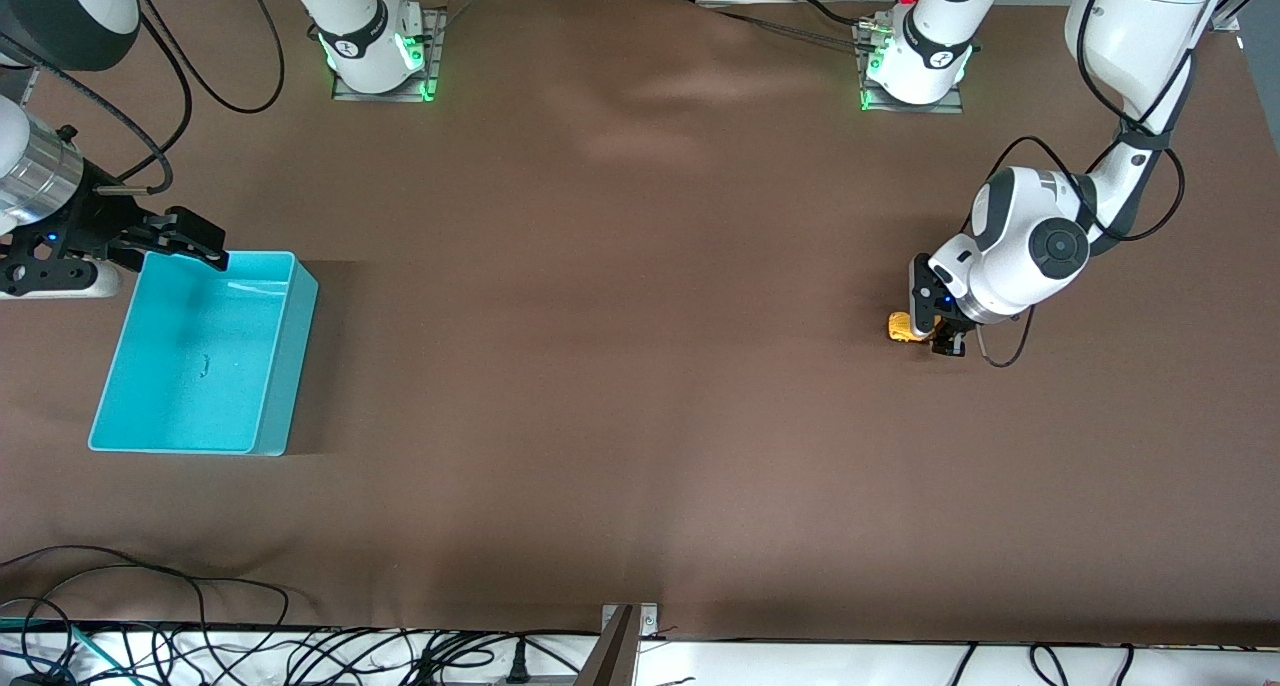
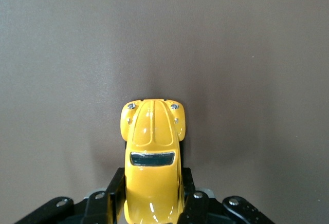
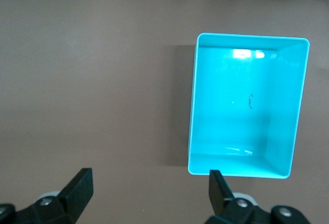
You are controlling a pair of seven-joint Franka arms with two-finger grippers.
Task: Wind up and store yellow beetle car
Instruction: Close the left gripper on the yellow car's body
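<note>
The yellow beetle car [image 1: 903, 326] is small and glossy with a dark windshield, and it sits low at the brown table toward the left arm's end. My left gripper [image 1: 932, 335] is shut on its rear half. In the left wrist view the black fingers [image 2: 115, 196] press both flanks of the car [image 2: 152, 147], whose nose points away from the gripper [image 2: 152, 196]. The turquoise bin [image 1: 293, 361] stands at the right arm's end. My right gripper [image 1: 205, 245] hangs open over the bin's rim nearest the arm bases, with nothing between its fingers. In the right wrist view this gripper [image 3: 149, 188] is over bare cloth beside the bin [image 3: 241, 126].
The bin holds only a small dark speck [image 1: 204, 366]. Loose cables [image 1: 200, 646] and a metal bracket [image 1: 628, 626] lie along the table edge nearest the camera. The two arm bases [image 1: 375, 56] stand at the edge farthest from it. Brown cloth spans between bin and car.
</note>
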